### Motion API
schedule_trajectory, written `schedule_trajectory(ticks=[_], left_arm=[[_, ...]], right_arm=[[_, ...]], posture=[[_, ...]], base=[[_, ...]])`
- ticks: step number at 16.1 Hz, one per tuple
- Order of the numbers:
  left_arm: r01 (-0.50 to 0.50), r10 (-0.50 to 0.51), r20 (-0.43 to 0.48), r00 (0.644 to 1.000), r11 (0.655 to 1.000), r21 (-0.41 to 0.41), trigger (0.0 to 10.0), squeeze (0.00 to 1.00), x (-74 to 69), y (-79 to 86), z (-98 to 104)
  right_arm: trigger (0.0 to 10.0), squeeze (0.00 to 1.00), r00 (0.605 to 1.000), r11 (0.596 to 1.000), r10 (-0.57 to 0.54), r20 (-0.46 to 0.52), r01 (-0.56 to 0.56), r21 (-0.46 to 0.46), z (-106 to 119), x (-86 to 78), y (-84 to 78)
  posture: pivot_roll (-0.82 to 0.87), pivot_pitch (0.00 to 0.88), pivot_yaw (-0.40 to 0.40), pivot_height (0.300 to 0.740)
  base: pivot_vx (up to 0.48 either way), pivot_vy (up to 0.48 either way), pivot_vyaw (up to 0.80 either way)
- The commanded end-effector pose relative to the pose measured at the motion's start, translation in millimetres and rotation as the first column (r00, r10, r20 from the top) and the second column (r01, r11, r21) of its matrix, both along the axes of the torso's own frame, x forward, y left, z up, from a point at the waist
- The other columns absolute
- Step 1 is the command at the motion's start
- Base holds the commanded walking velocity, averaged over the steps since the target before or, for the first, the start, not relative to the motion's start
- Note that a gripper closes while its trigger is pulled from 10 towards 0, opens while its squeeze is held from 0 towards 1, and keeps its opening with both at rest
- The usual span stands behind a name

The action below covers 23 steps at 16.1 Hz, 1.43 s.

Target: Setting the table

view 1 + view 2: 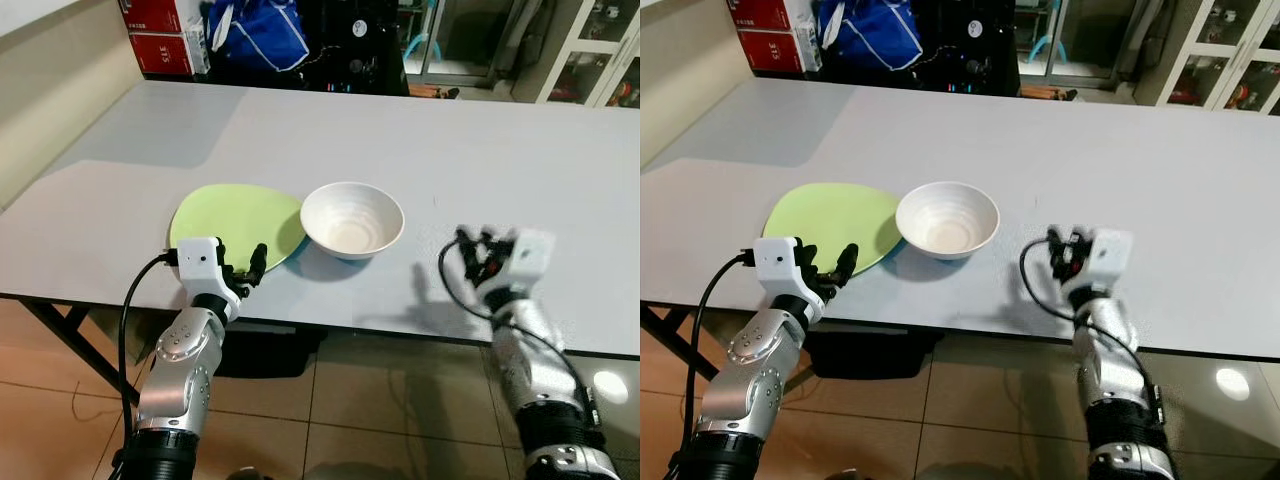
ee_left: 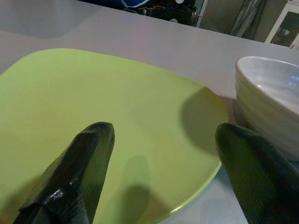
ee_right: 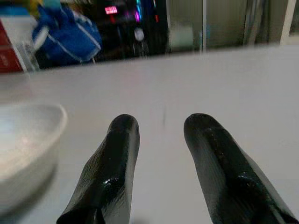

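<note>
The green plate [image 1: 235, 225] lies on the grey table [image 1: 480, 150], near its near edge and left of centre. The white bowl [image 1: 352, 218] stands just to the right of the plate, its left side touching or overlapping the plate's right rim; which of the two cannot be told.

The left gripper [image 1: 250, 268] is held at the near edge of the plate, and the plate extends away from it toward the far side. In the left wrist view the fingers [image 2: 79, 172] are spread wide apart, with the plate's surface seen between them; nothing is gripped. The left arm is judged the nearer one for any handling of the plate.

The right gripper [image 1: 1055, 252] is held over bare table to the right of the bowl, a little apart from it. Its fingers [image 3: 112, 163] are parted and hold nothing.

The plate is flat, pale green, rounded at the corners and bare. The bowl is white, ribbed on the outside and empty.
</note>
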<state>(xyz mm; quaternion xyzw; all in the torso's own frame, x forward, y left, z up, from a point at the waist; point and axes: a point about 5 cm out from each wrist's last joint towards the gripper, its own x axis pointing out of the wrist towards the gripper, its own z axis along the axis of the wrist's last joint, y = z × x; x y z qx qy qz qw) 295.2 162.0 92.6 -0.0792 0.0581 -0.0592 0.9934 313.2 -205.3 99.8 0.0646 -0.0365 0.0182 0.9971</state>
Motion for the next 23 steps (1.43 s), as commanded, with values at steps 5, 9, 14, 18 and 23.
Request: schedule_trajectory(ticks=[5, 9, 14, 18, 23], left_arm=[[0.005, -0.001, 0.091, 0.996, 0.999, -0.043, 10.0, 0.0, -3.9, -3.5, 10], [0.029, -0.022, 0.208, 0.978, 0.999, -0.029, 10.0, 0.0, -10.6, 0.7, 32], [0.035, -0.029, 0.25, 0.968, 0.999, -0.017, 10.0, 0.0, -11.7, -1.3, 37], [0.045, -0.04, 0.216, 0.976, 0.999, -0.018, 10.0, 0.0, -11.7, -6.2, 31], [0.049, -0.052, 0.158, 0.986, 0.998, 0.024, 10.0, 0.0, -9.9, -12.0, 21]], right_arm=[[10.0, 0.0, 0.995, 0.997, -0.041, 0.092, 0.047, -0.06, 6, -18.8, 0.2], [10.0, 0.0, 0.993, 0.994, -0.047, 0.105, 0.057, -0.095, 4, -30.9, 4.4], [10.0, 0.0, 0.986, 0.989, -0.063, 0.153, 0.082, -0.126, 14, -37.3, 6.5], [10.0, 0.0, 0.983, 0.985, -0.071, 0.168, 0.095, -0.143, 18, -36.4, 4.2], [10.0, 0.0, 0.99, 0.984, -0.061, 0.13, 0.082, -0.155, 15, -30.7, 5.8]], posture=[[0.04, 0.0, -0.001, 0.74], [0.03, 0.0, 0.005, 0.74], [0.0, 0.0, 0.007, 0.74], [-0.01, 0.0, 0.007, 0.74], [0.02, 0.0, -0.009, 0.74]], base=[[0.0, 0.0, 0.0], [0.0, 0.0, 0.0], [0.0, 0.0, 0.0], [0.0, 0.0, 0.0], [0.0, 0.0, 0.0]])
